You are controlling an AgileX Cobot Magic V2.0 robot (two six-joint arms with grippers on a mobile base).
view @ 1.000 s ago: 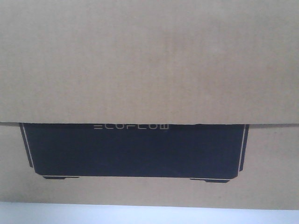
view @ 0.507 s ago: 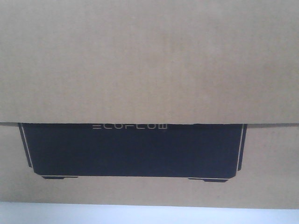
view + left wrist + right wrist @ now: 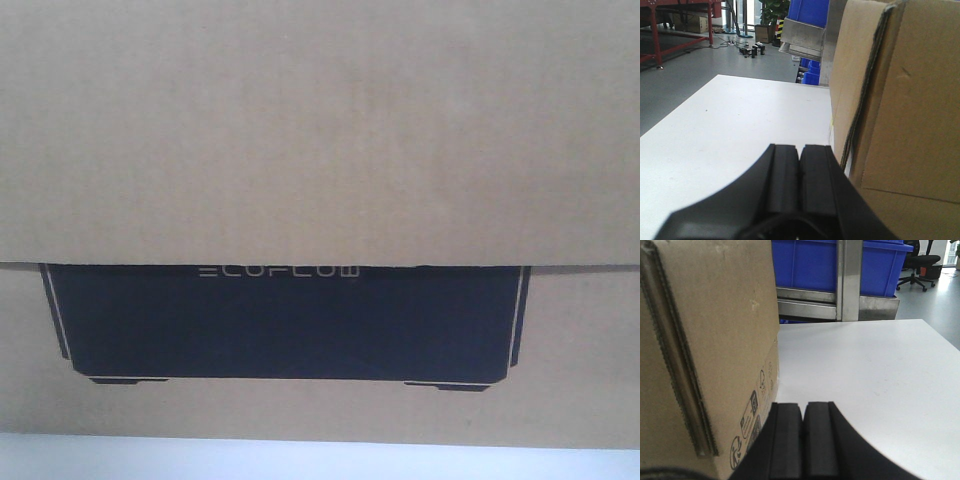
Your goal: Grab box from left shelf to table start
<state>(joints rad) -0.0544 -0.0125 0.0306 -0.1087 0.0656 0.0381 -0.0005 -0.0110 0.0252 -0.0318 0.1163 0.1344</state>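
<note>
Box point(image 3: 320, 130) is judged already set on table point(image 3: 730, 130), flanked by closed, empty left gripper point(image 3: 800, 160) and right gripper point(image 3: 803, 415); only withdrawal is left.

**Box on the table, a gripper at each side**

The box point(image 3: 320, 130) stands on the table point(image 3: 735, 125) and fills the front view, with a strip of table below it. The left gripper point(image 3: 800, 165) sits just left of the box, the right gripper point(image 3: 802, 435) just right. Behind the table stands the left shelf point(image 3: 830, 302), holding bins point(image 3: 805, 262).
</note>
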